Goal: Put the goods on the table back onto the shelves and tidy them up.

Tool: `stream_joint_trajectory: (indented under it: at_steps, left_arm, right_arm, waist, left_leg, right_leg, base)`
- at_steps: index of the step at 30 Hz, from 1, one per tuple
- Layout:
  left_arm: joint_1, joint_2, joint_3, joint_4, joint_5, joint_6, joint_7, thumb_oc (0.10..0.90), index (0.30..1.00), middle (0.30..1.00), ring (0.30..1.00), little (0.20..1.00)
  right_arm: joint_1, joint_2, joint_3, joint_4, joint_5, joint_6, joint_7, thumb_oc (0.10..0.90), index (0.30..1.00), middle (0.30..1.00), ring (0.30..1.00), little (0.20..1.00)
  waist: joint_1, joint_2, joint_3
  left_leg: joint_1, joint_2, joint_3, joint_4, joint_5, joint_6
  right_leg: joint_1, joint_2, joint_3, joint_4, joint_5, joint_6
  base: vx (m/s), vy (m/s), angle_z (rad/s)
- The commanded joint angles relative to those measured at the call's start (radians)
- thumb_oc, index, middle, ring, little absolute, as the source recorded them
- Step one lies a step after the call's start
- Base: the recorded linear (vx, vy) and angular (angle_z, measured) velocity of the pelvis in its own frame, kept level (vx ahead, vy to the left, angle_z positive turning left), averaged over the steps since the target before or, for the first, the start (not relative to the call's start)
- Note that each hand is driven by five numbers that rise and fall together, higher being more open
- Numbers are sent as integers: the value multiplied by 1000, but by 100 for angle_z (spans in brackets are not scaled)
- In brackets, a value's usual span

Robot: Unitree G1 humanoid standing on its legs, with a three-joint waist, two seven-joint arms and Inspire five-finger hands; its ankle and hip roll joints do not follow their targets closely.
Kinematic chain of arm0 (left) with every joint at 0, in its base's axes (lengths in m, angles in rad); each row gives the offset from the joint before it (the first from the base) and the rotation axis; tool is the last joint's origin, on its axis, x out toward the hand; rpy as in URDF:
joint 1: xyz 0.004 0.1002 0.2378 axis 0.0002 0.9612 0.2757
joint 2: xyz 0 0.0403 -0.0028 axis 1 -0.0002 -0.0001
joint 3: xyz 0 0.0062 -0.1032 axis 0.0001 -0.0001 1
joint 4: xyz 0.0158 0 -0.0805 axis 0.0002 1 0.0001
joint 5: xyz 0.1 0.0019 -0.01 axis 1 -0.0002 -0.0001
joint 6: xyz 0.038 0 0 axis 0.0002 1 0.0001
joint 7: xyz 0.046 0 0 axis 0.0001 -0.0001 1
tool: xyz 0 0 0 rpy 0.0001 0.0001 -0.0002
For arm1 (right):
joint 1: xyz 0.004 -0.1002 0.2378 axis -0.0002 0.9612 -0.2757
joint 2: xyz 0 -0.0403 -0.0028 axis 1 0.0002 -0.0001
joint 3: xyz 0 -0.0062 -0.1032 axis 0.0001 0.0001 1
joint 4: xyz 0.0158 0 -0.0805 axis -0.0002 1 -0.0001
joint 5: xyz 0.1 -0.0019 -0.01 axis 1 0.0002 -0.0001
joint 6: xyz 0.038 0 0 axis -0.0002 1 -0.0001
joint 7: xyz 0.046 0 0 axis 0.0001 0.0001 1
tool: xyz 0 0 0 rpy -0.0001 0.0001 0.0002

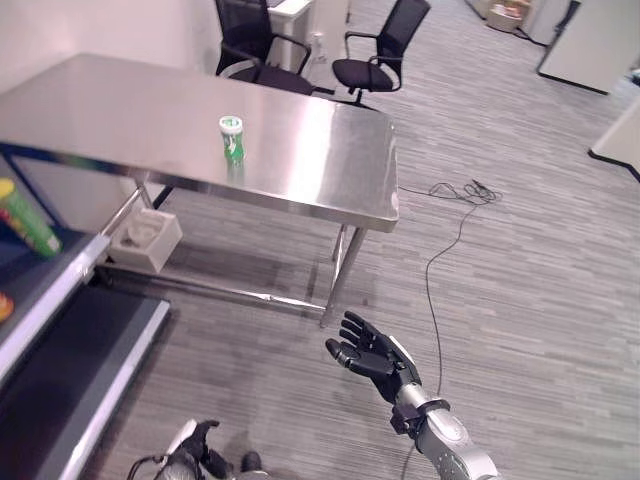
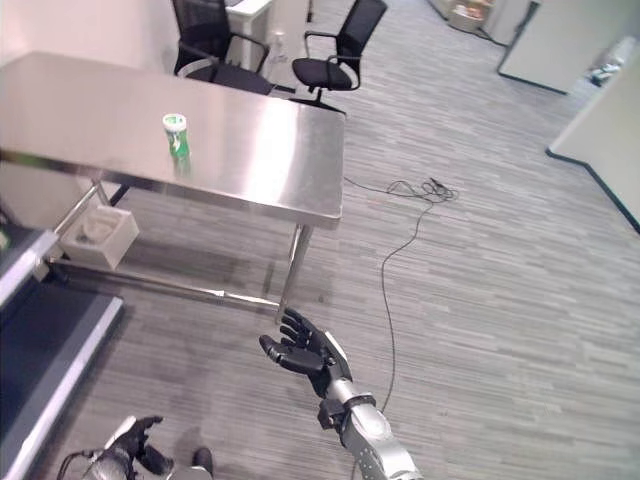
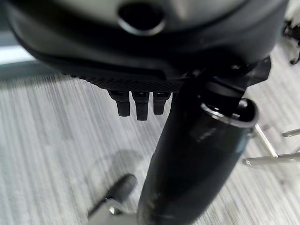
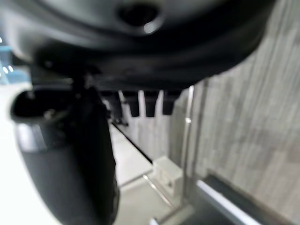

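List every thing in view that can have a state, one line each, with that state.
Green can: upright on the steel table, alone, untouched.
Right hand: open, fingers spread, holding nothing, raised over the floor short of the table.
Left hand: low by the shelf, empty, fingers relaxed.
Shelf: holds a green tube standing upright.
White box: on the floor under the table, open-topped.
Office chairs: unoccupied, beyond the table.

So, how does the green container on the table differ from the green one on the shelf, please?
The green container on the table stands upright; the green container on the shelf stands upright too. The first stands alone in the middle of the steel table; the second rests on the shelf at the robot's left. The first looks short, with a pale lid; the second looks longer, with a yellow end. Both are green and cylindrical. Neither hand touches either one.
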Motion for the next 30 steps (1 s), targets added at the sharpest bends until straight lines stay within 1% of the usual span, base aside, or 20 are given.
stream_joint_trajectory:
  at_steps: [1,2,3,6,7,9,11,13,16,18,20,22,23,24,25,26,27,28,29,30]
  left_arm:
    - [28,-38,-1,-7,38,-16,-34,800,900,900,900,900]
    - [44,-53,-7,5,45,-20,-45,800,900,900,900,900]
    - [45,-53,-7,5,45,-20,-45,800,900,900,900,900]
    - [42,-69,-5,16,66,-17,-57,800,900,900,900,900]
    - [32,-72,-10,13,90,-20,-54,800,900,900,900,900]
    - [25,-73,-21,7,101,-23,-55,800,900,900,900,900]
    - [25,-72,-42,-12,127,-27,-55,800,900,900,900,900]
    - [40,-71,-44,-50,113,-34,-59,800,900,900,900,900]
    - [42,-70,-43,-57,104,-35,-58,800,900,900,900,900]
    - [33,-71,-38,-70,81,-34,-53,800,900,900,900,900]
    - [28,-67,-26,-83,65,-34,-41,800,900,900,900,900]
    - [21,-59,-7,-106,45,-33,-26,800,900,900,900,900]
    - [24,-53,9,-113,36,-32,-25,800,900,900,900,900]
    - [27,-50,22,-113,30,-30,-26,800,900,900,900,900]
    - [34,-49,40,-107,22,-28,-24,800,900,900,900,900]
    - [44,-52,56,-96,11,-29,-18,800,900,900,900,900]
    - [41,-53,48,-98,16,-30,-12,800,900,900,900,900]
    - [37,-54,40,-101,24,-30,-10,800,900,900,900,900]
    - [28,-60,12,-104,44,-37,1,800,900,900,900,900]
    - [24,-66,12,-99,41,-40,13,800,900,900,900,900]
  right_arm:
    - [-36,-93,-98,-85,-1,-65,10,800,900,900,900,900]
    - [-23,-100,-108,-90,4,-69,12,800,900,900,900,900]
    - [-23,-101,-108,-90,4,-69,12,800,900,900,900,900]
    - [6,-104,-126,-102,5,-75,16,800,900,900,900,900]
    - [26,-105,-144,-111,-3,-81,18,800,900,900,900,900]
    - [38,-107,-152,-114,-5,-84,16,800,900,900,900,900]
    - [60,-110,-167,-114,-9,-86,10,800,900,900,900,900]
    - [62,-121,-177,-109,-3,-92,6,800,900,900,900,900]
    - [58,-125,-178,-109,-5,-93,5,800,900,900,900,900]
    - [28,-140,-179,-112,-25,-96,-5,800,900,900,900,900]
    - [15,-153,-176,-126,-25,-100,-5,800,900,900,900,900]
    - [-7,-164,-166,-131,-45,-100,-15,800,900,900,900,900]
    - [-13,-169,-162,-137,-56,-101,-19,800,900,900,900,900]
    - [-18,-172,-160,-148,-68,-100,-22,800,900,900,900,900]
    - [-23,-179,-159,-168,-89,-103,-27,800,900,900,900,900]
    - [-33,-189,-163,-205,-119,-114,-33,800,900,900,900,900]
    - [-44,-205,-169,-253,-130,-132,-37,800,900,900,900,900]
    - [-52,-213,-171,-273,-140,-138,-45,800,900,900,900,900]
    - [-85,-248,-185,-328,-197,-165,-79,800,900,900,900,900]
    - [-109,-274,-184,-365,-242,-170,-95,800,900,900,900,900]
  waist:
    - [-38,46,-27]
    - [-47,49,-21]
    - [-47,50,-21]
    - [-72,32,-14]
    - [-85,28,-14]
    - [-91,25,-14]
    - [-92,9,-32]
    - [-79,7,-65]
    - [-77,7,-71]
    - [-64,0,-56]
    - [-51,-9,-44]
    - [-45,-20,-42]
    - [-36,-16,-44]
    - [-31,-17,-46]
    - [-23,-25,-48]
    - [-17,-17,-57]
    - [-18,5,-60]
    - [-19,15,-63]
    - [-28,45,-53]
    - [-35,64,-47]
  left_leg:
    - [-24,17,-51,-52,28,-66]
    - [5,-2,-52,-77,28,-72]
    - [6,-1,-52,-79,28,-73]
    - [45,-35,-85,-90,12,-77]
    - [63,-53,-107,-95,0,-72]
    - [71,-62,-122,-94,-7,-70]
    - [72,-80,-137,-77,-31,-65]
    - [76,-74,-138,-32,-70,-73]
    - [67,-69,-139,3,-81,-81]
    - [-9,-42,-120,197,-52,-134]
    - [-73,-11,-96,326,0,-166]
    - [-114,55,-39,358,22,-167]
    - [-108,93,-17,343,-2,-167]
    - [-99,110,6,305,-8,-162]
    - [-99,113,32,245,8,-148]
    - [-97,130,14,134,37,-155]
    - [-96,170,-16,17,121,-179]
    - [-99,186,-34,-27,151,-185]
    - [-116,242,-111,-95,194,-209]
    - [-119,285,-156,-105,216,-227]
  right_leg:
    - [-20,173,23,-50,-218,-44]
    - [-56,244,0,-132,-236,-49]
    - [-55,246,-1,-134,-236,-50]
    - [-101,326,18,-295,-209,-39]
    - [-126,351,51,-325,-189,-32]
    - [-121,363,67,-338,-186,-33]
    - [-62,376,84,-402,-189,-47]
    - [-8,386,96,-445,-196,-53]
    - [8,387,90,-460,-196,-54]
    - [47,376,72,-489,-190,-66]
    - [75,365,50,-507,-194,-75]
    - [89,351,28,-518,-202,-75]
    - [104,355,32,-520,-215,-67]
    - [106,349,31,-520,-219,-64]
    - [100,331,25,-517,-214,-64]
    - [103,325,34,-515,-229,-57]
    - [113,328,47,-507,-254,-53]
    - [116,329,57,-502,-263,-53]
    - [131,321,96,-478,-299,-51]
    - [133,308,126,-448,-320,-45]
  base:
    - [148,224,-24]
    - [150,222,-18]
    - [154,160,-5]
    - [183,84,10]
    - [196,85,30]
    - [158,33,28]
    - [190,-12,54]
    - [256,-34,62]
    - [119,-30,17]
    - [53,-46,0]
    - [29,-38,3]
    - [85,-7,-3]
    - [143,43,6]
    - [101,86,1]
    - [86,187,-1]
    - [133,308,-7]
    - [182,328,5]
    - [214,484,-7]
    - [205,570,-7]
    - [213,629,-28]
